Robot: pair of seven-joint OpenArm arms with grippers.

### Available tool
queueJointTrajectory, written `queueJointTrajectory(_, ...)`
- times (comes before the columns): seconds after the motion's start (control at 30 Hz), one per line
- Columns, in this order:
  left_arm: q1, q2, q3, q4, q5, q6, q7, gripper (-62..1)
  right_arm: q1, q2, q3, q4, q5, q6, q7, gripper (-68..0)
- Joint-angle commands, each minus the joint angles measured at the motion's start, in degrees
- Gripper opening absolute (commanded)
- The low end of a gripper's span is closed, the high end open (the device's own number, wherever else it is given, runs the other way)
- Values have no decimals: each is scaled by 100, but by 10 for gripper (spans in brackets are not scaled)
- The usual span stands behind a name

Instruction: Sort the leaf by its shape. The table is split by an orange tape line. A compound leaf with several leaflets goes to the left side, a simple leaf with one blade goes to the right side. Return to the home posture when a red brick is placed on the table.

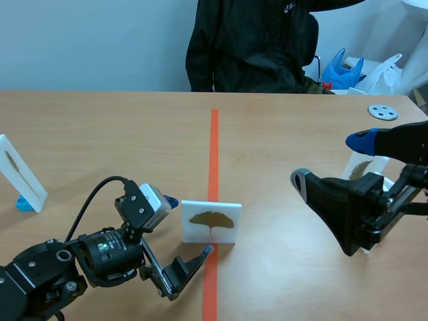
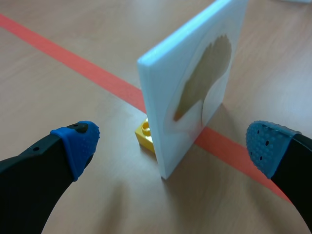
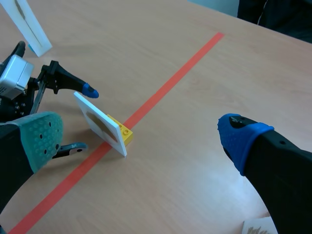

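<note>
Left gripper (image 1: pixel 189 226) sits low at the near table edge with its fingers spread wide and nothing held. The leaf card (image 1: pixel 211 223) stands between them, untouched by either pad. The card is white and upright, plugged into a small yellow brick (image 2: pixel 144 132), and it stands right on the orange tape line (image 1: pixel 214 154). Its leaf (image 1: pixel 211 219) is fan-shaped with one blade, so I judge it simple and bound for the right side. Right gripper (image 1: pixel 330 160) hangs raised over the right half, also wide open and empty, with a feathery-leaf card (image 1: pixel 361 168) just behind it. Another card (image 1: pixel 20 172), with a narrow leaf, stands far off on the left side. A person (image 1: pixel 254 47) sits across the table. No red brick shows, so sorting goes on. The step in hand looks like the grasp. To do it well, square the pads to the card's two flat faces and close on the board itself, not the brick. Grip firmly enough that the base comes along, then lift straight so it does not tip. Set it down upright and clearly past the tape, keeping clear of the right arm and the feathery card.
</note>
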Motion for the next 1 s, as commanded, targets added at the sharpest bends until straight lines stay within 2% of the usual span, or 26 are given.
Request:
queueJointTrajectory(0.0, -81, 90, 63, 68, -33, -4, -149, 14, 66, 61, 22, 11, 39, 0, 85, 4)
queueJointTrajectory(0.13, -186, 236, 155, -79, -31, 92, -155, -1, 66, 61, 22, 11, 39, 0, 87, 4)
queueJointTrajectory(0.4, -254, 323, 284, -85, -33, 114, -254, -189, 66, 61, 22, 11, 39, 0, 87, 4)
queueJointTrajectory(0.53, -264, 326, 284, -85, -33, 153, -240, -248, 66, 61, 22, 11, 39, 0, 66, 4)
queueJointTrajectory(0.73, -258, 326, 284, -85, -33, 153, -240, -421, 66, 61, 22, 11, 39, 0, 66, 4)
queueJointTrajectory(0.97, -245, 317, 284, -57, -37, 109, -256, -512, 66, 61, 22, 11, 42, 0, 70, 4)
